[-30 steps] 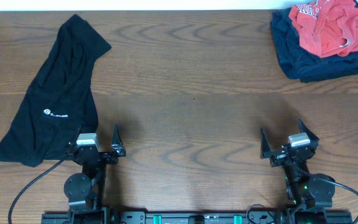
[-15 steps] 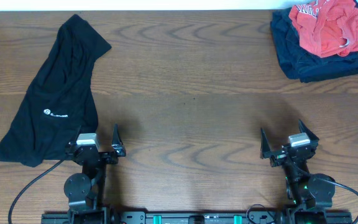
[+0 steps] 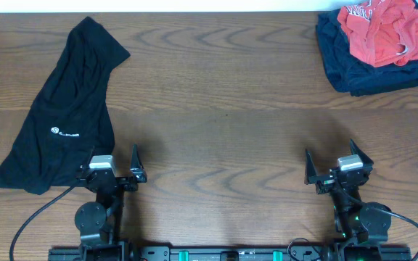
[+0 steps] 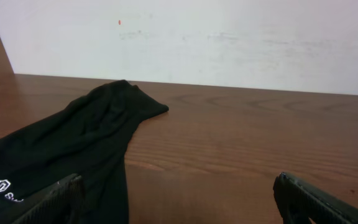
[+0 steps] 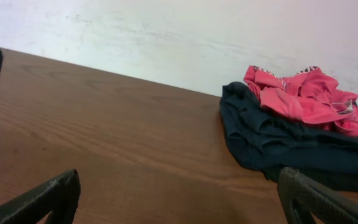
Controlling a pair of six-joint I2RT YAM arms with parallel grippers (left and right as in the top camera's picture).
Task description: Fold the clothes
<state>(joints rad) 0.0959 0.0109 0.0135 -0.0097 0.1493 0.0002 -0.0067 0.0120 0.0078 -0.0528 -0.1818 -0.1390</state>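
Black garment (image 3: 64,109) lies spread loosely on the left side of the wooden table (image 3: 223,109), not neatly folded. Seen from overhead, the thin, soft cloth forms one long slanting shape. Its narrow, rounded end reaches toward the table's far edge, and it widens toward the near left corner, where a broad uneven hem fans out. Shallow wrinkles run along its length. A small white logo (image 3: 66,133) faces up on the wider, nearer half. In the left wrist view it lies low against the wood, its far end slightly bunched.
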